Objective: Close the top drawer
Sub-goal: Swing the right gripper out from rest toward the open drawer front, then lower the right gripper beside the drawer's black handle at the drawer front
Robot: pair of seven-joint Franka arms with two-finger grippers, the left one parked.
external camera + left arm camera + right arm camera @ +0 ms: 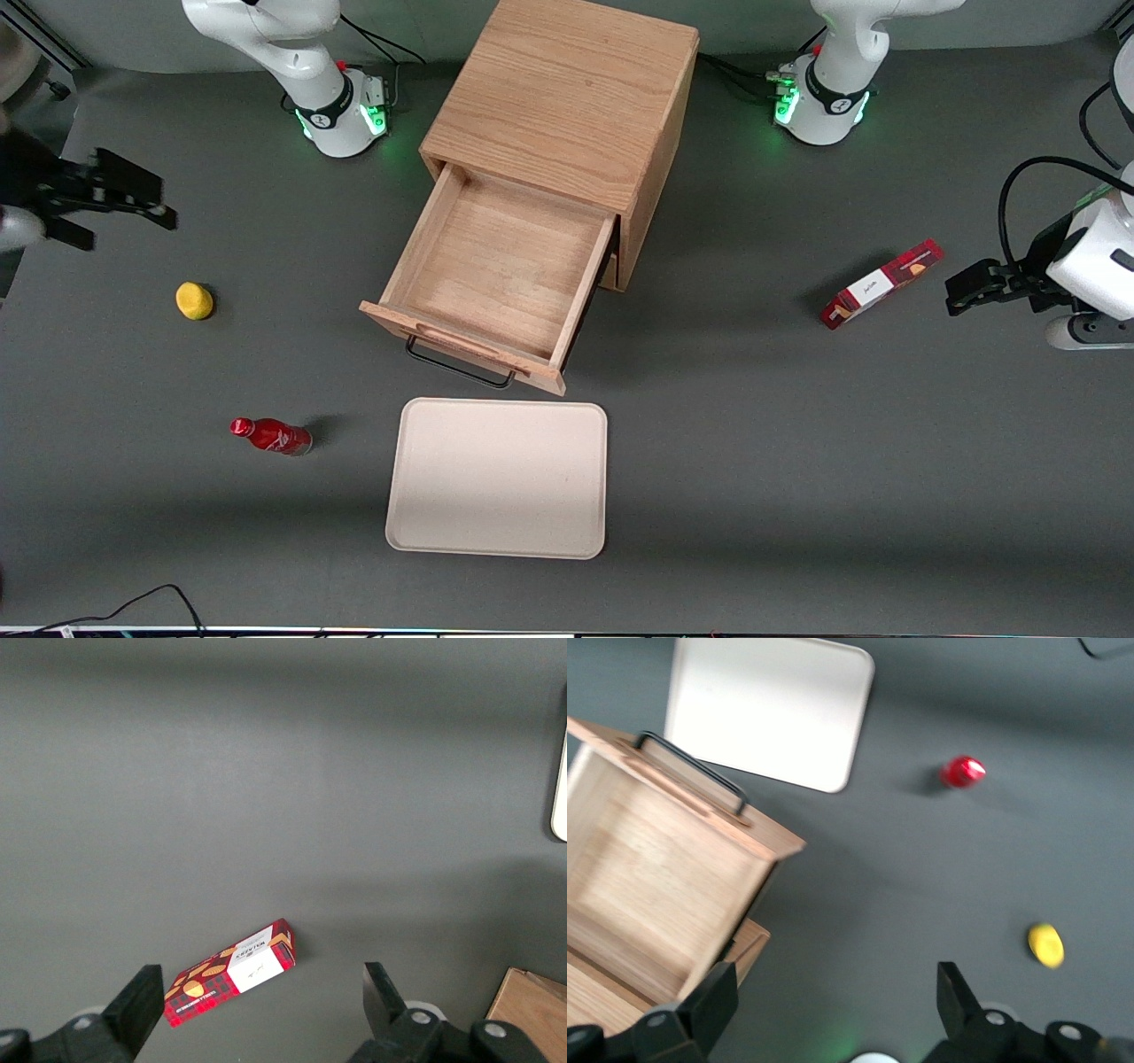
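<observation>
The top drawer (496, 279) sticks far out of the cabinet (567, 97), near the table's middle. The gripper (106, 199) hangs by the table's edge, fingers apart, holding nothing. Next, I think, it must reach the drawer front and push.

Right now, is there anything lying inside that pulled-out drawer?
No: the top drawer shows only its bare wooden floor, and the pincer hangs open, far off toward the working arm's end of the table.

Matt oak top drawer (496, 266), black gripper (111, 199)
</observation>
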